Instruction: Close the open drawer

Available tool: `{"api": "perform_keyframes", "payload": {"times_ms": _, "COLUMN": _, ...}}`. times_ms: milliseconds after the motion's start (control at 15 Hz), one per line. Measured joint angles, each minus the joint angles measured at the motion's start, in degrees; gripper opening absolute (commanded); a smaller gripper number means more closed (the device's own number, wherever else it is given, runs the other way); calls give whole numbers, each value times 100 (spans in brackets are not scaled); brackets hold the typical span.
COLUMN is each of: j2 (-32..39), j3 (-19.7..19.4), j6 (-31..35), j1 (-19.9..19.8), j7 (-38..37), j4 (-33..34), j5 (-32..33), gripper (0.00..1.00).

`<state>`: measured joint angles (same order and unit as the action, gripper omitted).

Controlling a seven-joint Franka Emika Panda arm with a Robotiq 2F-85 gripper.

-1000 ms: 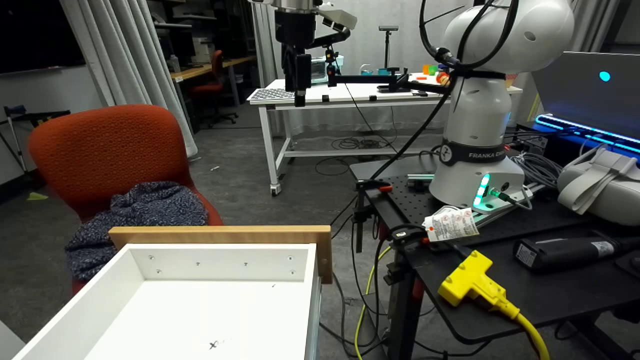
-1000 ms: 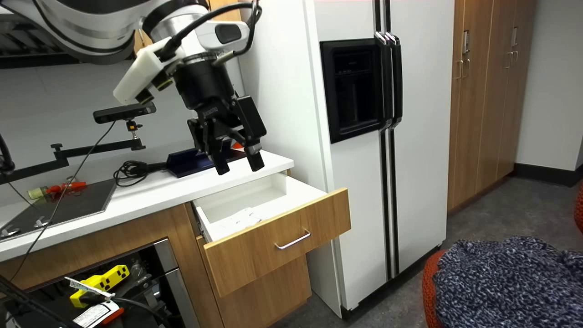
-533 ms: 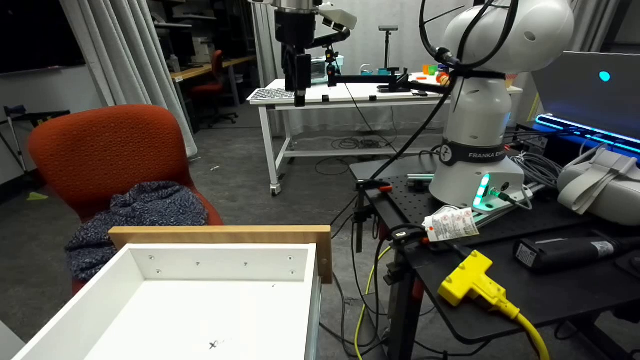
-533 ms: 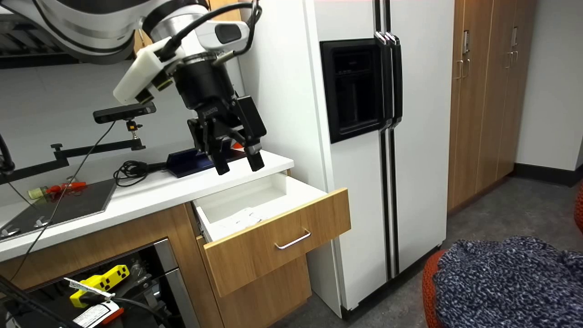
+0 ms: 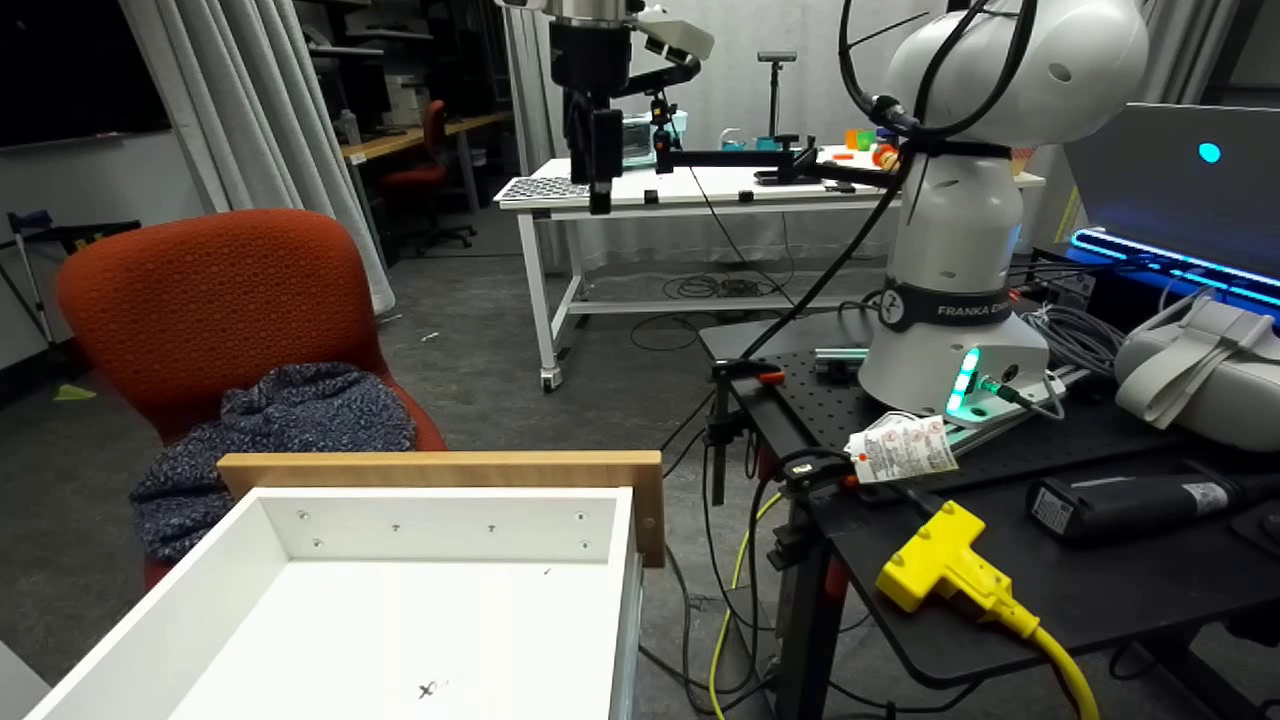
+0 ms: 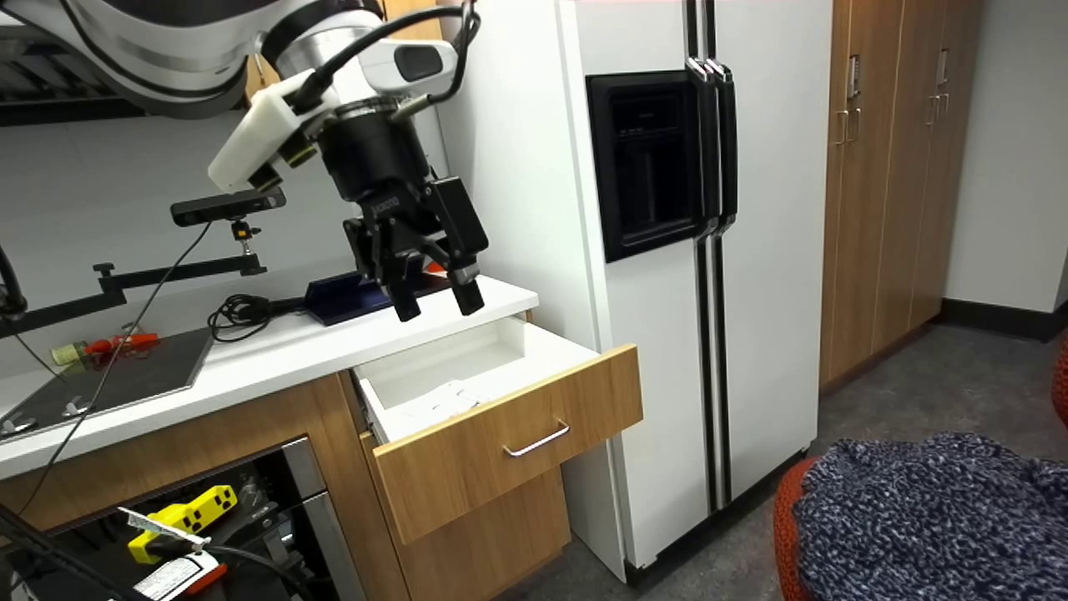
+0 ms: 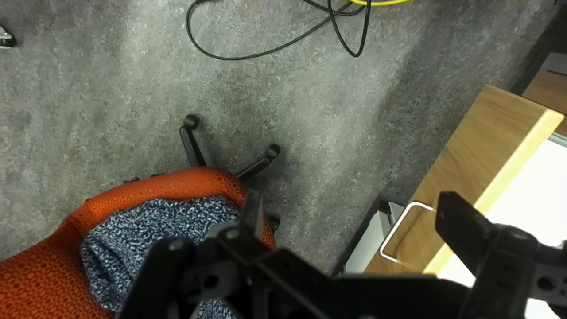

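In an exterior view, a black cooktop (image 6: 163, 371) sits in the white counter (image 6: 275, 355) at far left, a coiled black cable (image 6: 242, 310) just beside it. Next, the gripper (image 6: 439, 304) hangs tilted, its 2 fingers (image 6: 403, 299) spread, higher than the drawer (image 6: 488, 446) and apart from it. The drawer stands pulled out from under the counter, white inside, 1 metal bar handle (image 6: 538, 442) on its wood front. Beside it rise a white side-by-side refrigerator (image 6: 651, 359) with a black dispenser (image 6: 647, 163), then tall wood cabinets (image 6: 868, 209). At far right, a speckled knit cloth (image 6: 934, 517) lies on an orange chair (image 6: 794, 534). In the wrist view the chair is at left and the drawer at right.
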<state>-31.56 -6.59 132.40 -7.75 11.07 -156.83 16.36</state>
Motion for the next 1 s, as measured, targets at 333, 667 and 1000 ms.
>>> {"api": "perform_keyframes", "payload": {"times_ms": 333, "j2": 12, "j3": 0, "j6": 0, "j1": 1, "j7": -2, "j4": 0, "j5": -24, "gripper": 100}}
{"api": "perform_keyframes", "payload": {"times_ms": 667, "j2": 12, "j3": 0, "j6": 0, "j1": 1, "j7": -82, "j4": 0, "j5": -98, "gripper": 100}}
{"api": "perform_keyframes", "payload": {"times_ms": 1000, "j2": 20, "j3": 1, "j6": -2, "j1": 1, "j7": -130, "j4": 0, "j5": -96, "gripper": 100}}
